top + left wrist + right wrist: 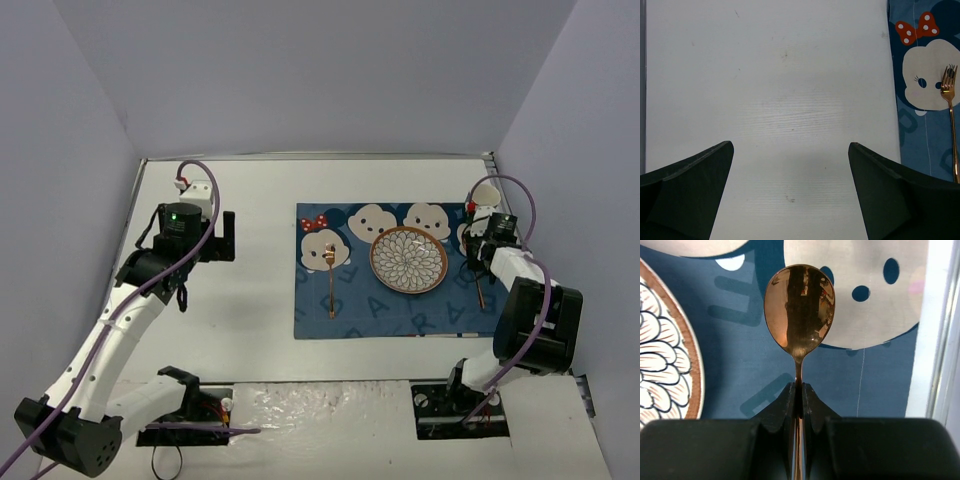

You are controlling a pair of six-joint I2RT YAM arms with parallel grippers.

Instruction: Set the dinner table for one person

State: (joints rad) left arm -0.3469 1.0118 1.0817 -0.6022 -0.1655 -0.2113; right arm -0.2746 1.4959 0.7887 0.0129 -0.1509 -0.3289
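The table (250, 300) holds a mat (345, 310) with 1 plate (408, 260), fork (330, 280) on its left. The right gripper (799, 390) clamps the spoon (799, 305) just right of the plate, axis near-far, perhaps not yet touching the mat. The left gripper (791, 146) gapes over bare table, well left.

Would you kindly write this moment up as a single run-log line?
left gripper: open, empty, over bare table | right gripper: shut on spoon, over mat, right of plate | fork: on mat, left of plate

Faint letters on mat (400, 315)
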